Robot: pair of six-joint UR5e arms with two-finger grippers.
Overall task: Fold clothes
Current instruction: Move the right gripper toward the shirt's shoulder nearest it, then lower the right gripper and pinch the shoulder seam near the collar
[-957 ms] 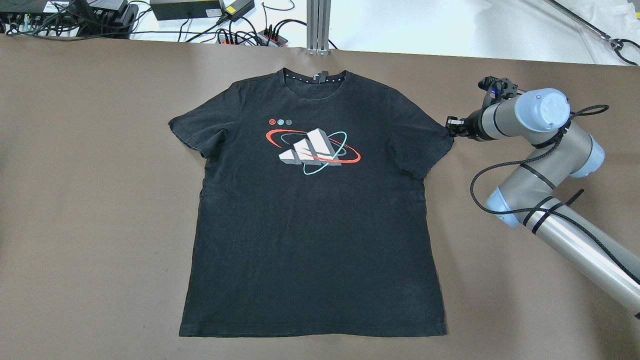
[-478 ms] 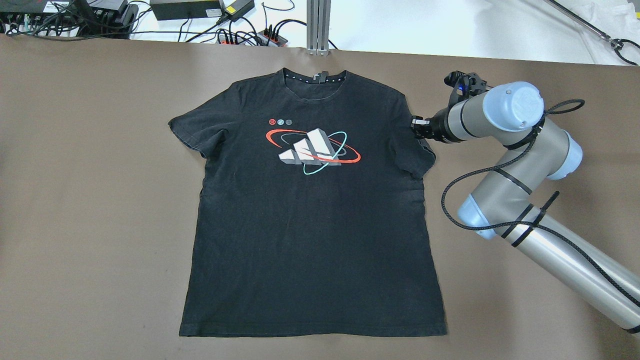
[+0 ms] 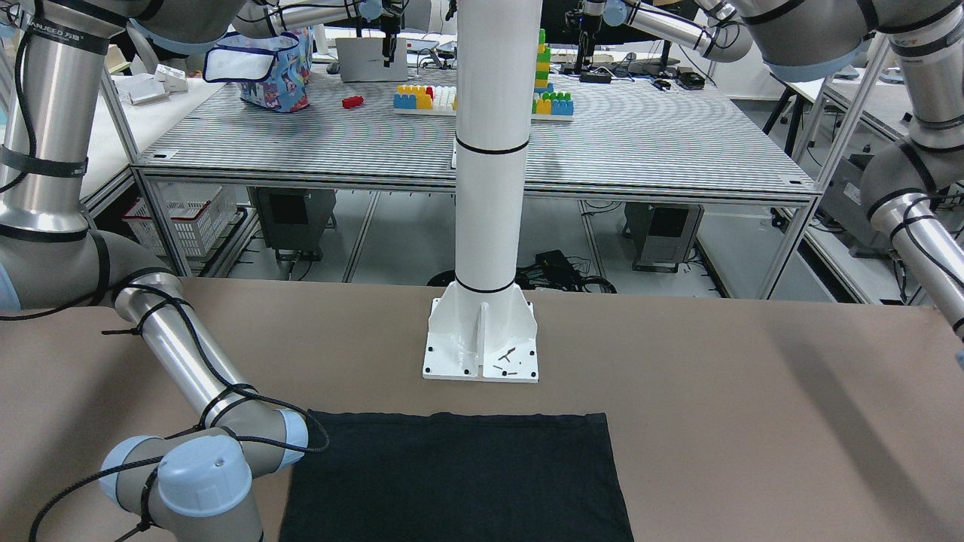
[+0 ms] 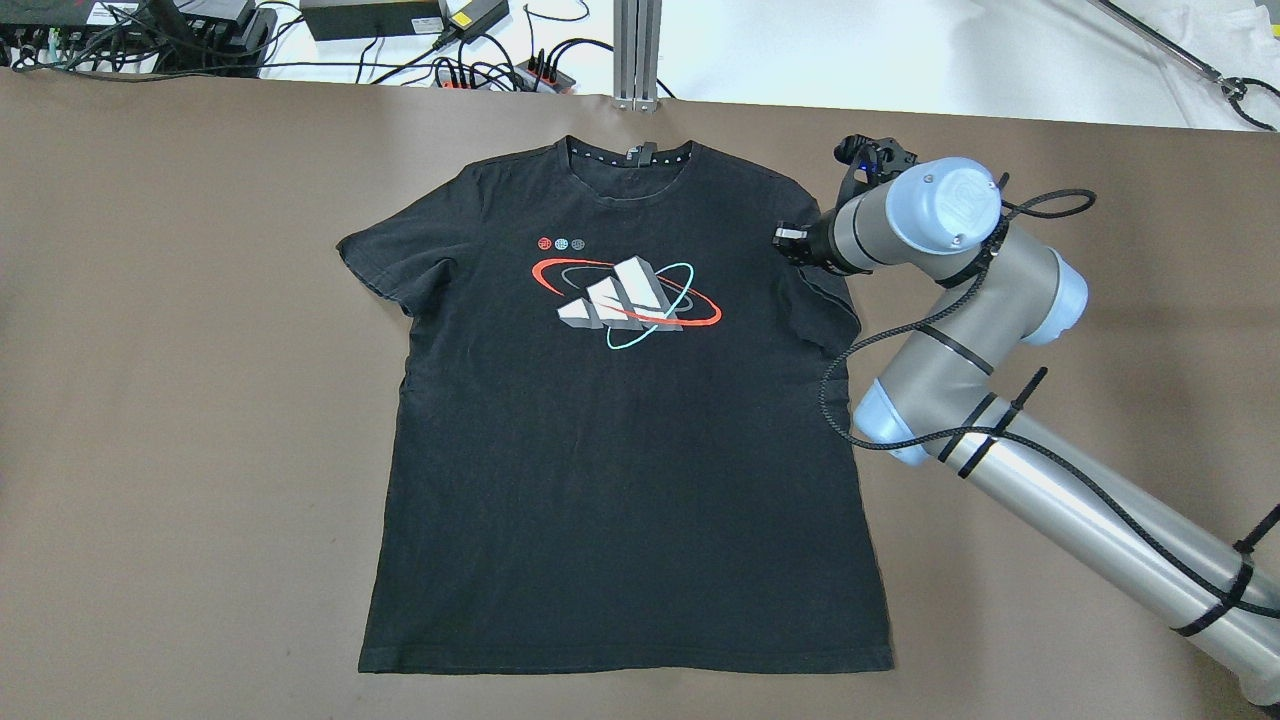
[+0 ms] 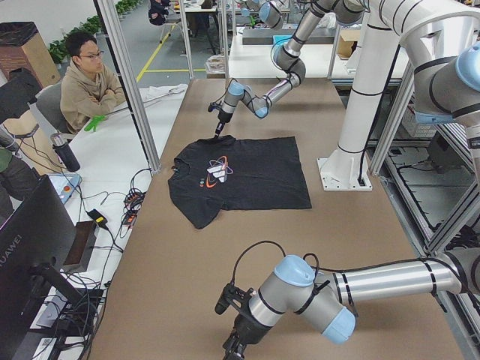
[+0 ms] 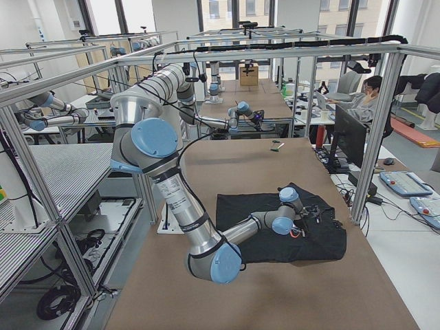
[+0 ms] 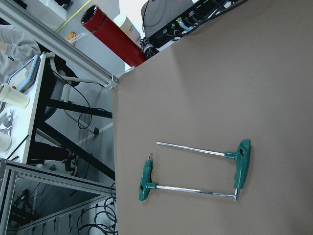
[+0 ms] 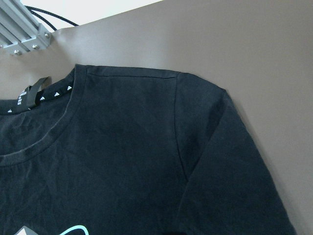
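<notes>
Front-facing camera: the body of the black T-shirt (image 3: pixel 456 474) lies flat on the brown surface (image 3: pixel 753 421), its hem just near of the white post's base plate (image 3: pixel 482 339). The right arm's elbow (image 3: pixel 203 474) sits at the shirt's edge; neither gripper shows here.

Overhead: the T-shirt (image 4: pixel 625 420) is spread face up mid-surface, collar at the far side, hem at the near side, a red, teal and white logo (image 4: pixel 625 295) on the chest. The right arm reaches in from the right, and the right gripper (image 4: pixel 785 240) is over the shirt's right shoulder, by the sleeve seam. Its fingers are together.

Left-end camera: the far arm's tool points down at the shirt's far sleeve. The near arm's left gripper (image 5: pixel 232 346) hangs high over the near end of the surface, well apart from the shirt; its state cannot be told.

Left wrist camera: bare brown surface with two green-handled T-handle hex keys (image 7: pixel 195 169) lying side by side.

Right wrist camera: the shirt's collar, shoulder seam and sleeve fill the frame, the sleeve lifted.
</notes>
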